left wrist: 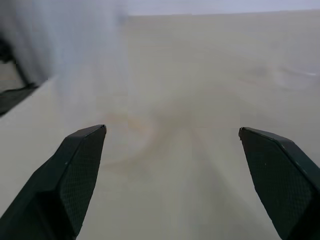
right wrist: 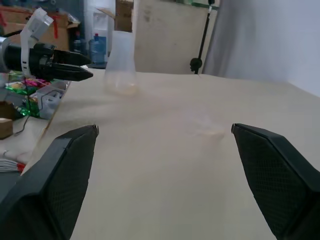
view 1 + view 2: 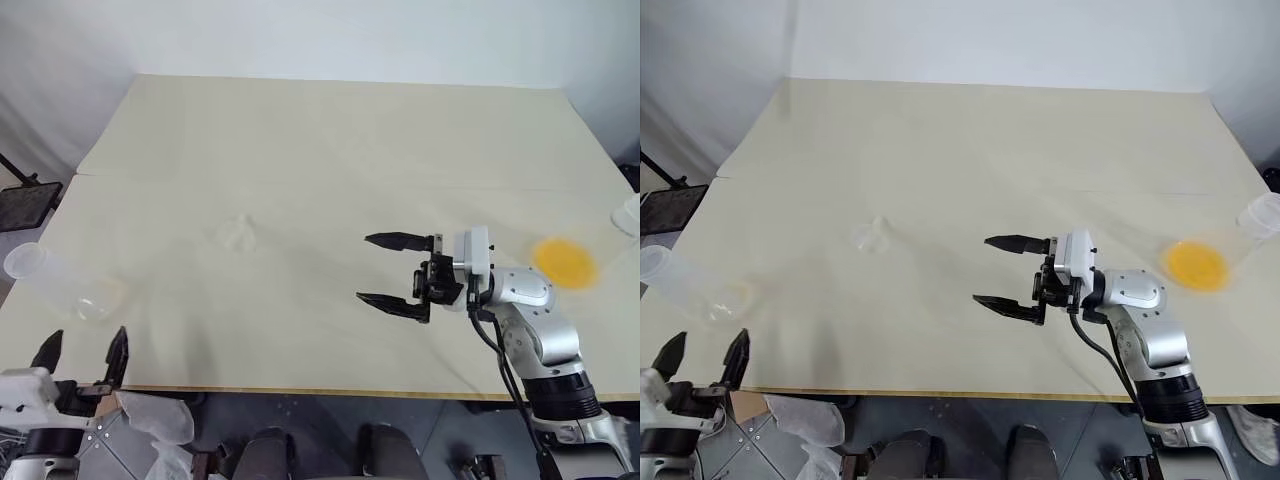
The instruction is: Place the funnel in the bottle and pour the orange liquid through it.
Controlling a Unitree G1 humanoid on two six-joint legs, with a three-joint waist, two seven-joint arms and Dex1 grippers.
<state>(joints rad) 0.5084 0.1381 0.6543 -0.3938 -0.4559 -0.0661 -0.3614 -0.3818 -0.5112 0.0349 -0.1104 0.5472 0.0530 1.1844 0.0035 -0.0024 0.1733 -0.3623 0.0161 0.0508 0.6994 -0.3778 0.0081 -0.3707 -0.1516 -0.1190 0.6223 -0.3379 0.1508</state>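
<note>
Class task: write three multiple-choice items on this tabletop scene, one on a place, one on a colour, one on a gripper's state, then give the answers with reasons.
1. Where is the bottle?
A. table's left edge
B. table's far right corner
C. in the right gripper

2. What colour is the liquid?
A. blue
B. yellow-orange
C. green

3. How does the right gripper stand?
A. shut on the funnel
B. shut, empty
C. open, empty

Answers: 1 A, it stands near the left gripper; 2 B, a bright patch at the right; 3 C, its fingers are spread over bare table.
</note>
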